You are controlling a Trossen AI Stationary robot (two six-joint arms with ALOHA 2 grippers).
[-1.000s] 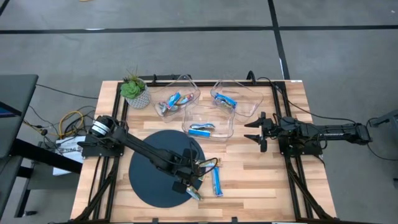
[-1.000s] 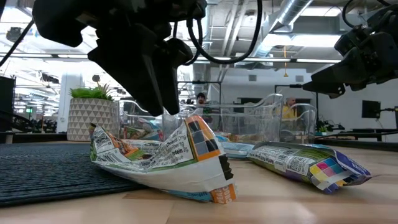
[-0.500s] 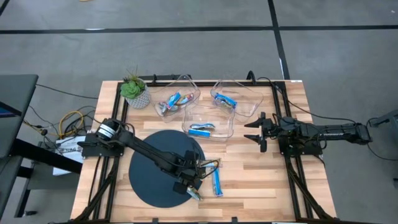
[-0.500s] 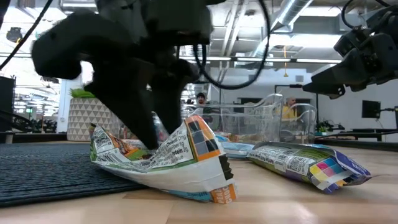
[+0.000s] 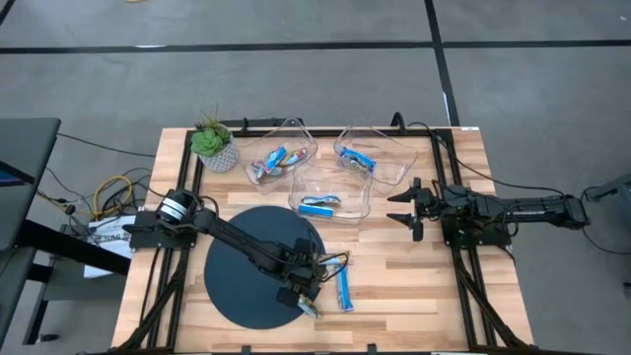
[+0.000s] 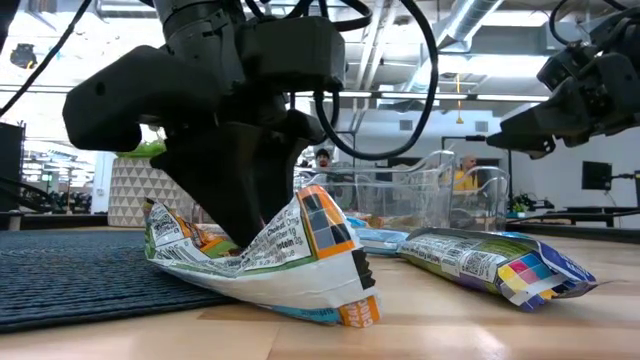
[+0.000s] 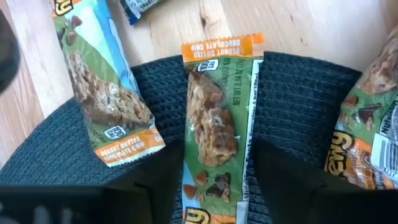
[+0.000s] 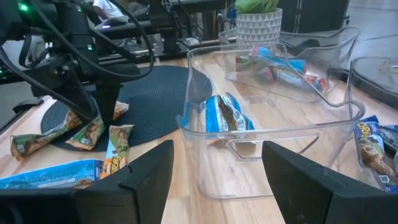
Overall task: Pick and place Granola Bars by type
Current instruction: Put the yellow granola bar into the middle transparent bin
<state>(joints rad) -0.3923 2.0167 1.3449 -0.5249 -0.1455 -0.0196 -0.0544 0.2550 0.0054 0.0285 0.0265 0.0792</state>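
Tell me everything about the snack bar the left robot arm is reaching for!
The granola bar is a small wrapped bar in a shiny green wrapper with an orange end band, printed with a picture of the oat-and-chocolate bar inside. It lies flat on the edge of the dark round woven mat, sealed and crinkly. The left tool is down over it, open, a dark finger on either side. Two similar bars lie close by.

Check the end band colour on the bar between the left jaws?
Orange, on a green wrapper: the granola bar lying on the dark mat. Left wrist view shows it best.
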